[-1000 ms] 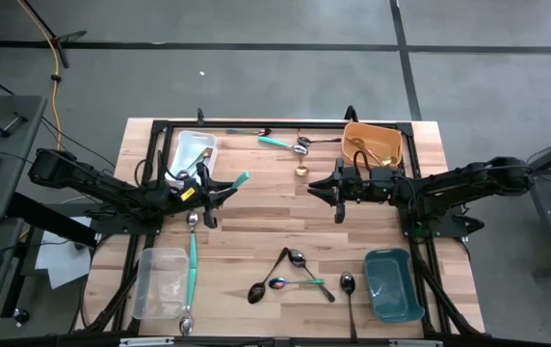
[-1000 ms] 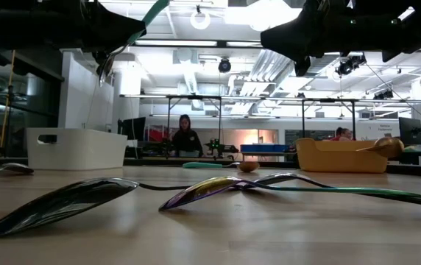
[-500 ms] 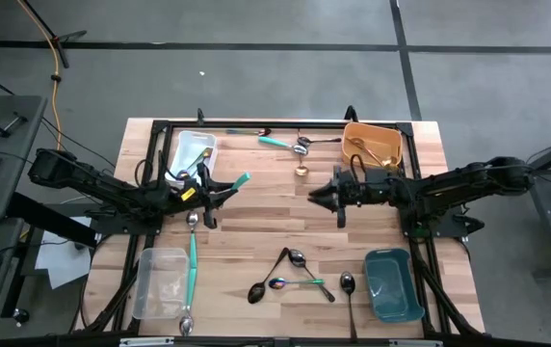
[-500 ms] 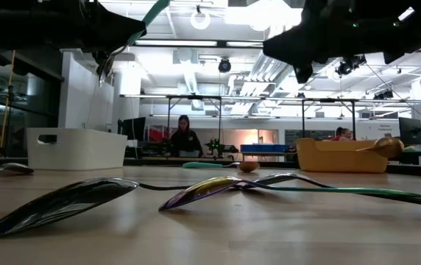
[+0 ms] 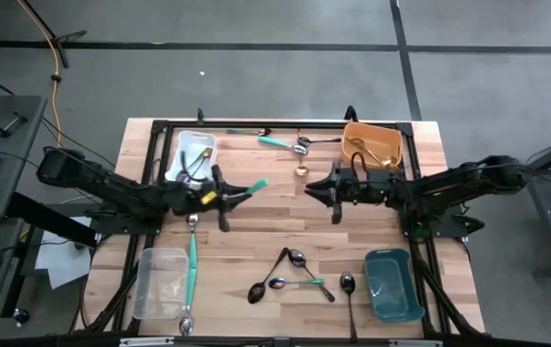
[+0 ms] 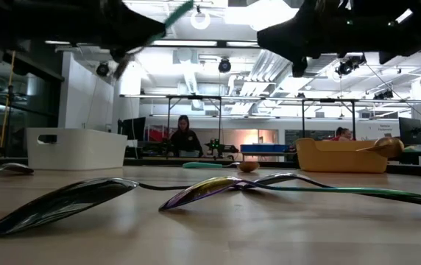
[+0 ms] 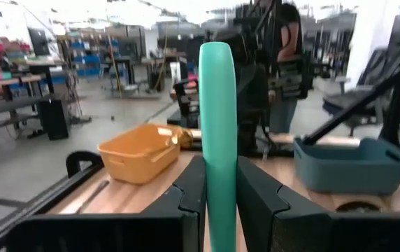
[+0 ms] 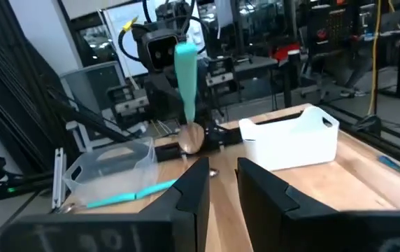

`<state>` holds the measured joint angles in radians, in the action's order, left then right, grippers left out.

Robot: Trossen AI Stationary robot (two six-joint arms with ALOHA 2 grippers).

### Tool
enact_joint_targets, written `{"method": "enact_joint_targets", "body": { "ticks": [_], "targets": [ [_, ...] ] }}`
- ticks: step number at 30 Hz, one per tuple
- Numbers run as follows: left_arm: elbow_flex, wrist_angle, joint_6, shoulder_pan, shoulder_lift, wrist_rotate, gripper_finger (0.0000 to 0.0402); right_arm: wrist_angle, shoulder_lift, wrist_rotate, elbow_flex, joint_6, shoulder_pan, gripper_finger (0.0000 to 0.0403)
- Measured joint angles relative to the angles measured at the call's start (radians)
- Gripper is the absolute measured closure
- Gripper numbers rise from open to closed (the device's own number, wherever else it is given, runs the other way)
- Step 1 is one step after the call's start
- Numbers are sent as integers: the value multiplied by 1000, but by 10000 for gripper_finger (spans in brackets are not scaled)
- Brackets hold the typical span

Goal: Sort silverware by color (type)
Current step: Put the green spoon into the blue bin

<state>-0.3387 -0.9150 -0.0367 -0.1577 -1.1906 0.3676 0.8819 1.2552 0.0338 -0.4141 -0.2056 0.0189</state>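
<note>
Above mid-table | left pincer [image 5: 220, 196] pinching teal-handled spoon [image 5: 247, 188], handle aimed toward right arm | right pincer [image 5: 332, 191] empty, fingers slightly parted, nearby

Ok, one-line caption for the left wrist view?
Left gripper shut on a teal-handled utensil, facing the orange bin and teal bin.

The held spoon's handle [image 7: 217, 140] is teal. The bins are white [image 5: 192, 151], orange [image 5: 376, 144], clear [image 5: 160, 282] and dark teal [image 5: 392, 285]. The table [image 5: 256, 231] is light wood. One lying spoon [image 6: 199, 193] is iridescent rainbow, another [image 6: 59, 205] black.
</note>
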Motion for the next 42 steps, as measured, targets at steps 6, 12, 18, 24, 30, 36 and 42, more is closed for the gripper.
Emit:
{"method": "enact_joint_targets", "body": {
  "ticks": [6,12,18,24,30,36,42],
  "targets": [
    [-65,-124,-10,17,-205,-1,360,170,188,0,-42,2,1,333],
    [-62,-224,13,48,-268,-40,360,183,292,1,-129,32,1,299],
    [-65,-276,51,60,-330,-96,360,184,368,1,-207,50,1,230],
    [-65,-323,62,60,-364,-93,360,183,403,-1,-255,57,0,188],
    [-65,-327,70,60,-365,-93,360,202,403,-47,-255,50,0,185],
    [-125,-286,79,58,-404,-114,360,219,402,-9,-255,23,0,185],
    [-157,-281,80,60,-478,-106,360,205,402,-35,-255,27,-5,185]
  ]
}}
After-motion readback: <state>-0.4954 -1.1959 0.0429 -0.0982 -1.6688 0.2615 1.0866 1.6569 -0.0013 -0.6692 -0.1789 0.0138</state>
